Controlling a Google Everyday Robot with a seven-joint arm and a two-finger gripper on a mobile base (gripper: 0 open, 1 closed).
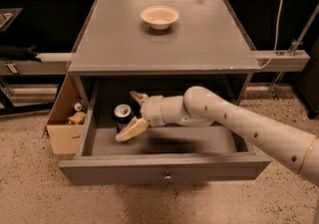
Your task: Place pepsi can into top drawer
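Beneath the flat, matte grey wooden cabinet top (199, 44), the wide, shallow grey wooden top drawer (199, 168) stands pulled well out, its floor bare and smooth; the smooth cream, jointed robot arm (239, 123) reaches in from the right over the drawer's front panel; a brown cardboard box (62, 138) with a few small items inside leans just beside the drawer's left wall; a shallow, round cream bowl (159, 16) sits on the cabinet top, well apart from the work; the small blue cylindrical pepsi can (121, 112) with its silver top stands upright on the drawer floor near the left wall, about midway to the front; the cream two-finger gripper (130, 116) sits right at the can with its tan fingers (130, 131) spread wide to either side of it, not clamping it; a small round metal knob (167, 176) marks the middle of the drawer front.

By my reading the can is already set down and the step in hand is letting go cleanly; the thin metal can is light and smooth-sided, so a brushing finger could tip it; best to draw straight back towards the right with the fingers kept apart, then lift clear of the front panel.
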